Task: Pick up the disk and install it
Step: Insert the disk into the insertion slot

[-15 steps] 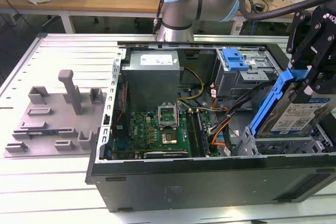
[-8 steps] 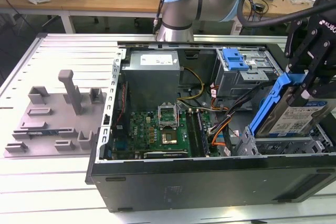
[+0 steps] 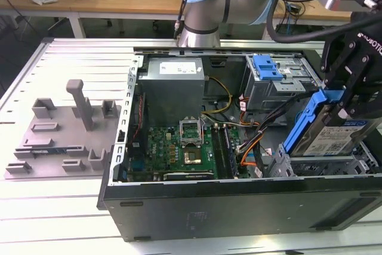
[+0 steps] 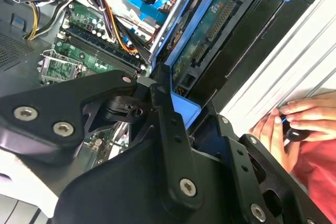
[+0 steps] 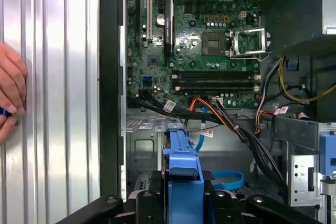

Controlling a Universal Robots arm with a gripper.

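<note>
Centrally, on the ribbed metal surface point(image 3: 71, 58), an open computer case point(image 3: 239, 207) lies with its interior facing up. The robot arm point(image 3: 206, 4) rises behind the case. A grey moulded fixture point(image 3: 59, 135) sits on the surface just beside the case, toward the exterior view's left. Inside the case, the green motherboard point(image 3: 179, 147) occupies the floor, with a grey power supply point(image 3: 173, 82) behind it. A metal drive cage point(image 3: 280, 85) topped by a blue latch point(image 3: 267, 67) stands toward the exterior view's right. The black gripper point(image 3: 345, 97) is clenched on the disk point(image 3: 334, 138), its fingers point(image 5: 152, 192) pressed against both sides of the blue carrier frame point(image 5: 182, 156). The disk is held tilted on edge at the case's end on the exterior view's right, label facing the exterior camera, lower edge down among the metal bay walls. A person's hand point(image 4: 294, 124) rests on the surface outside the case wall, pinching a small dark object.
</note>
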